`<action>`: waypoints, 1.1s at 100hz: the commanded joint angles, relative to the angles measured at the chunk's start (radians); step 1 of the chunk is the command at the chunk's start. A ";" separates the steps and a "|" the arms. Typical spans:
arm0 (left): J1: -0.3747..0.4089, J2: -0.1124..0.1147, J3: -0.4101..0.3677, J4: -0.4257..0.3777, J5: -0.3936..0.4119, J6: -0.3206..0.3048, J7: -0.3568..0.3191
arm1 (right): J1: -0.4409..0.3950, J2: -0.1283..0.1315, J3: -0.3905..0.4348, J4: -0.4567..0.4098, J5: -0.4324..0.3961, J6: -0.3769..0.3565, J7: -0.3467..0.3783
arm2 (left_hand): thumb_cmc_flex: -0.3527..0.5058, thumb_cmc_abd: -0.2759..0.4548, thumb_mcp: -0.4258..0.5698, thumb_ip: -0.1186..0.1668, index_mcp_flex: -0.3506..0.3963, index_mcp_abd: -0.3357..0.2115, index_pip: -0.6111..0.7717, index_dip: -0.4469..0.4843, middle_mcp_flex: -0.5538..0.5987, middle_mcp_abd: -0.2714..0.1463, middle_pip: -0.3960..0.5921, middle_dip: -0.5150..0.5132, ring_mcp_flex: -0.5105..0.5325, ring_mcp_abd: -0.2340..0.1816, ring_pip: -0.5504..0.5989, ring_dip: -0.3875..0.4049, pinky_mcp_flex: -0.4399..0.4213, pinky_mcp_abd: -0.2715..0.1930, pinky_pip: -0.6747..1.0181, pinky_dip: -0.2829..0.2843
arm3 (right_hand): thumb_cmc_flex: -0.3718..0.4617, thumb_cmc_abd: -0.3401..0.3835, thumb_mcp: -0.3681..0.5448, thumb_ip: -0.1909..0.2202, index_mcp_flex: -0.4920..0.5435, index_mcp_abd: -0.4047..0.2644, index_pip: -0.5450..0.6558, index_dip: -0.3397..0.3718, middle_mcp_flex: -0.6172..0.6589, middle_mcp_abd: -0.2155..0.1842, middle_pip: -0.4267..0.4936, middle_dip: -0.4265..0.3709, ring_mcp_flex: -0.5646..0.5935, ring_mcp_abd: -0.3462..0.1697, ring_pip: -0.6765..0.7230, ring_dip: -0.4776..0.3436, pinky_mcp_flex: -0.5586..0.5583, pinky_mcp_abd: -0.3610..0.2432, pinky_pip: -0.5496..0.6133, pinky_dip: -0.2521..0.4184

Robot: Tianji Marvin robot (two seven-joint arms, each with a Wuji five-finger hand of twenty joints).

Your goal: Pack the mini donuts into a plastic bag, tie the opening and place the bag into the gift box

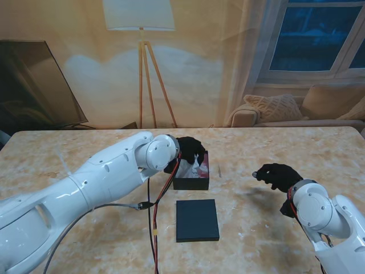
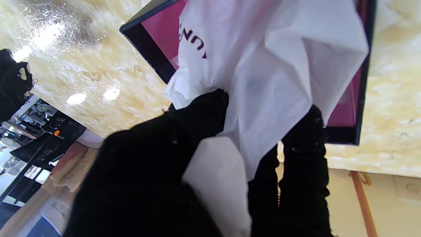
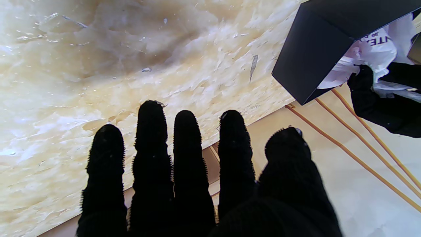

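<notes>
The black gift box (image 1: 191, 181) with a pink lining (image 2: 161, 33) stands at the middle of the table. A white plastic bag (image 1: 194, 168) (image 2: 269, 65) rests inside it. My left hand (image 1: 188, 153) (image 2: 184, 164) is over the box, its black-gloved fingers shut on the bag's gathered top. The donuts are hidden inside the bag. My right hand (image 1: 278, 176) (image 3: 184, 171) hovers to the right of the box, open, fingers straight and holding nothing. From the right wrist the box (image 3: 315, 49) and the bag (image 3: 378, 46) show at the edge.
The flat black box lid (image 1: 197, 220) lies on the marble table (image 1: 274, 228), nearer to me than the box. Red and black cables (image 1: 155, 228) hang from my left arm beside the lid. A small dark speck (image 1: 219, 169) lies right of the box.
</notes>
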 commanded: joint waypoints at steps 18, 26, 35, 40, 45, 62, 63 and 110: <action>0.024 -0.037 0.003 0.031 -0.042 0.023 -0.007 | -0.008 -0.005 -0.003 -0.003 -0.001 0.002 0.012 | 0.046 0.011 -0.016 0.010 0.044 0.007 -0.017 -0.052 0.022 -0.010 -0.021 -0.039 0.025 0.028 -0.006 -0.042 0.054 -0.062 0.073 0.040 | 0.037 0.006 -0.017 -0.006 0.008 -0.021 0.022 -0.008 0.024 -0.023 0.005 -0.009 0.017 -0.008 0.012 -0.009 -0.002 0.014 -0.002 0.011; 0.026 -0.043 0.007 0.042 -0.055 0.020 -0.012 | -0.007 -0.004 -0.003 -0.002 -0.001 0.002 0.014 | 0.050 0.012 -0.032 0.006 0.051 -0.002 -0.022 -0.067 0.026 -0.020 -0.028 -0.054 0.026 0.029 -0.022 -0.055 0.063 -0.082 0.076 0.042 | 0.039 0.004 -0.017 -0.006 0.008 -0.022 0.024 -0.009 0.024 -0.023 0.005 -0.009 0.016 -0.009 0.012 -0.009 -0.003 0.013 -0.002 0.011; 0.026 -0.050 0.014 0.052 -0.061 0.022 -0.015 | -0.007 -0.004 -0.004 -0.001 0.001 0.001 0.014 | 0.054 0.011 -0.047 0.000 0.057 -0.009 -0.028 -0.082 0.031 -0.031 -0.036 -0.070 0.030 0.032 -0.038 -0.068 0.077 -0.098 0.072 0.038 | 0.040 0.004 -0.017 -0.006 0.008 -0.022 0.026 -0.010 0.023 -0.023 0.005 -0.009 0.016 -0.009 0.012 -0.010 -0.002 0.014 -0.002 0.011; 0.027 -0.054 0.016 0.057 -0.067 0.024 -0.016 | -0.006 -0.005 -0.004 -0.001 0.002 0.001 0.014 | 0.057 0.010 -0.054 -0.003 0.061 -0.012 -0.030 -0.092 0.034 -0.036 -0.039 -0.078 0.034 0.030 -0.049 -0.078 0.082 -0.102 0.065 0.033 | 0.040 0.003 -0.017 -0.006 0.007 -0.023 0.027 -0.010 0.025 -0.023 0.005 -0.009 0.017 -0.010 0.012 -0.010 -0.003 0.014 -0.003 0.011; 0.030 -0.058 0.016 0.062 -0.073 0.028 -0.016 | -0.006 -0.005 -0.004 0.000 0.002 0.000 0.014 | 0.059 0.008 -0.064 -0.007 0.067 -0.014 -0.032 -0.105 0.039 -0.039 -0.041 -0.087 0.040 0.030 -0.059 -0.087 0.089 -0.105 0.055 0.025 | 0.041 0.003 -0.017 -0.006 0.006 -0.022 0.027 -0.011 0.025 -0.023 0.006 -0.009 0.017 -0.010 0.012 -0.010 -0.002 0.014 -0.002 0.011; 0.057 -0.074 -0.001 0.070 -0.134 0.069 -0.013 | -0.005 -0.003 -0.001 0.000 -0.005 -0.004 0.022 | 0.066 0.007 -0.081 -0.016 0.068 -0.001 -0.038 -0.128 0.047 -0.014 -0.043 -0.101 0.054 0.024 -0.077 -0.111 0.113 -0.108 0.039 0.004 | 0.038 0.004 -0.018 -0.006 0.001 -0.021 0.025 -0.015 0.024 -0.023 0.005 -0.010 0.017 -0.007 0.012 -0.009 -0.004 0.015 -0.002 0.011; 0.059 -0.075 -0.004 0.069 -0.139 0.075 -0.014 | -0.005 -0.002 -0.001 0.000 -0.005 -0.005 0.022 | 0.066 0.008 -0.081 -0.016 0.067 0.000 -0.038 -0.129 0.046 -0.011 -0.043 -0.102 0.054 0.024 -0.077 -0.111 0.114 -0.107 0.040 0.003 | 0.038 0.004 -0.018 -0.006 0.002 -0.021 0.025 -0.015 0.024 -0.023 0.005 -0.010 0.017 -0.007 0.012 -0.009 -0.004 0.014 -0.003 0.011; 0.086 -0.094 -0.021 0.072 -0.142 0.137 0.041 | -0.004 -0.001 0.001 -0.005 -0.005 -0.012 0.028 | -0.042 -0.028 -0.091 -0.042 0.007 0.091 -0.219 -0.139 -0.157 0.035 0.058 -0.259 -0.118 0.088 -0.163 -0.224 -0.064 -0.020 -0.060 -0.057 | 0.049 -0.013 -0.014 -0.004 -0.003 -0.020 0.035 -0.020 0.024 -0.024 0.005 -0.010 0.018 -0.010 0.013 -0.010 0.002 0.016 -0.001 0.012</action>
